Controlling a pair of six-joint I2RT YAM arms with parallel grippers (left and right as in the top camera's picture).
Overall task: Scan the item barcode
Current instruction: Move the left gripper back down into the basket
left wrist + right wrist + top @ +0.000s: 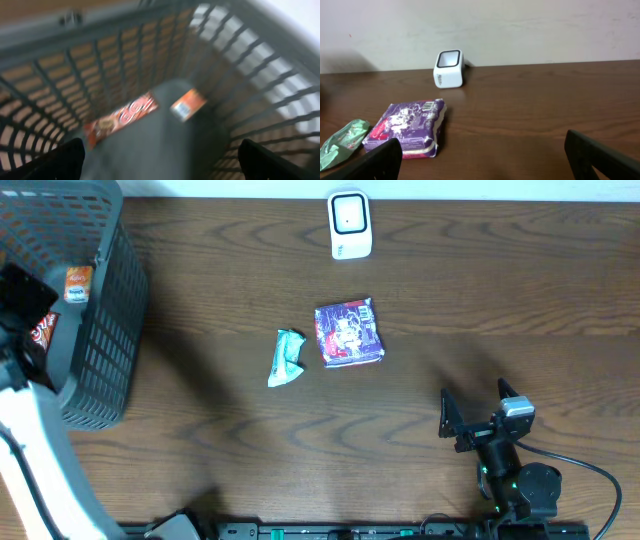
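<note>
Lying inside grey basket (100, 25), seemingly two packets (122, 117).

We log table (220, 430): dark wood, visible grain, smooth low sheen | basket (100, 350): grey plastic lattice, matt | scanner (350, 225): white plastic, smooth, glossy | purple packet (349, 332): printed film, soft shine | green packet (287, 358): crinkled film, we note creases

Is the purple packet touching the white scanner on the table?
No, the purple packet lies well apart from the white scanner, with a wide gap between them.
</note>
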